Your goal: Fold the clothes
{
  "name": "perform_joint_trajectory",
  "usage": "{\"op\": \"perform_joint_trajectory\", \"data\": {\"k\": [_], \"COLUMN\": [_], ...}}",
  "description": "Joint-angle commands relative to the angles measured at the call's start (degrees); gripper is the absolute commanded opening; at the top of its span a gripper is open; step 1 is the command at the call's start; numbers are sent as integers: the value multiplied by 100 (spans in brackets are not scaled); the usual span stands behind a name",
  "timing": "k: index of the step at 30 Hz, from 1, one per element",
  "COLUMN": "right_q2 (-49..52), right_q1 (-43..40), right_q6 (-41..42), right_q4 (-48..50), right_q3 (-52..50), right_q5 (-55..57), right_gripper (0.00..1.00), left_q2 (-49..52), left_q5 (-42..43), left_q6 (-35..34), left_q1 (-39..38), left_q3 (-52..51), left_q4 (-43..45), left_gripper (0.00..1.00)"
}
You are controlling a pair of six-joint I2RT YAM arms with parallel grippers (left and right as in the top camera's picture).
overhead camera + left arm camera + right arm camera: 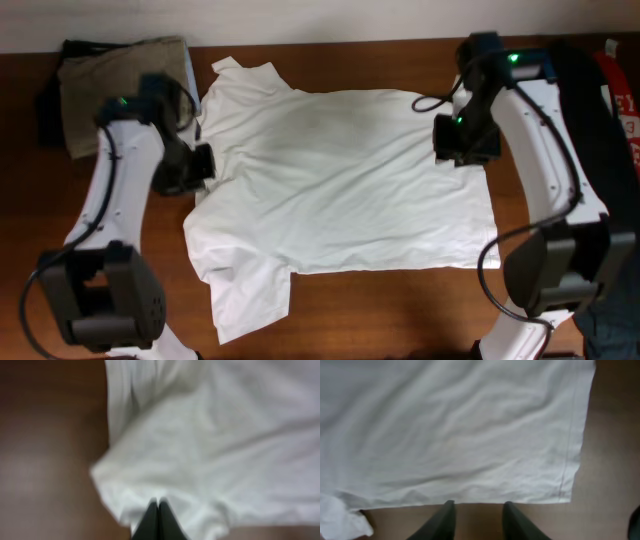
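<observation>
The white T-shirt (340,180) lies spread flat across the middle of the table (400,310), and each of your 2 arms sits at one end of it. Your left fingers (149,522) are pressed together in the air above the shirt's edge and seem to hold nothing, though the view is blurred. Bare table lies to their left and the cloth runs ahead and to their right. Your right fingers (444,520) stand apart high above the shirt, near its right end, and its corner lies off to their right. To fold cleanly, I'd bring the fingers of both hands down low so that 1 of each pair slips under the edge, close on a single layer, then lift both ends level so the thin cloth doesn't drag or wrinkle. There is open table behind the right fingers and beyond that corner. On the left, the folded khaki garment (120,75) sits near the arm, so carry the fold inward over the shirt rather than outward.
</observation>
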Motion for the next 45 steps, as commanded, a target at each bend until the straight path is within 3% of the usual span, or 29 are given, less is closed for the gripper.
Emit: {"op": "perform_joint_trajectory", "data": {"k": [1, 6, 15, 19, 21, 23, 29, 35, 39, 40, 41, 42, 43, 45], "right_q2": [-55, -55, -48, -48, -28, -28, -28, -181, -1425, -1825, -2135, -2441, -2695, -2924], "right_q1": [-98, -103, -96, -313, -752, -1156, -2124, -2234, -2227, -2227, -2216, -2157, -2061, -1899], "right_q6": [55, 83, 166, 597, 614, 616, 658, 656, 629, 590, 586, 476, 457, 455], "right_q4": [651, 1801, 2120, 2761, 2743, 2743, 2673, 1362, 909, 780, 706, 632, 494, 199], "right_q3": [-1071, -2522, -2962, -3840, -3893, -3891, -3742, -2151, -1753, -1753, -1753, -1753, -1753, -1753], "right_q5": [-94, -476, -472, -378, -295, -295, -317, -319, -319, -321, -328, -363, -411, -472], "right_gripper": [28, 28, 25, 20, 9, 6, 4, 4, 4, 12, 32, 62, 80, 82], "left_q2": [7, 538, 1224, 1582, 1751, 1738, 1722, 1589, 566, 146, -116, -407, -662, -793], "left_q5": [105, -192, -90, -634, -1056, -1211, -1250, -1130, -1137, -1137, -1134, -1067, -839, -627], "left_q6": [-286, -289, -243, -251, -466, -579, -592, -592, -597, -597, -597, -595, -590, -595], "left_q1": [155, 483, 494, 535, 787, 1032, 1541, 1475, 1121, 1003, 929, 822, 649, 470], "left_q3": [-1073, -1261, -1261, -1261, -1261, -1220, -302, 2599, 3051, 3051, 3051, 3049, 3049, 3049], "left_q4": [1486, 2376, 2872, 2870, 2684, 2614, 1956, -529, -1014, -1091, -1088, -1047, -1106, -1460], "left_gripper": [0, 0, 1, 0, 0, 0, 0, 1, 1, 1, 8, 61, 99, 99]}}
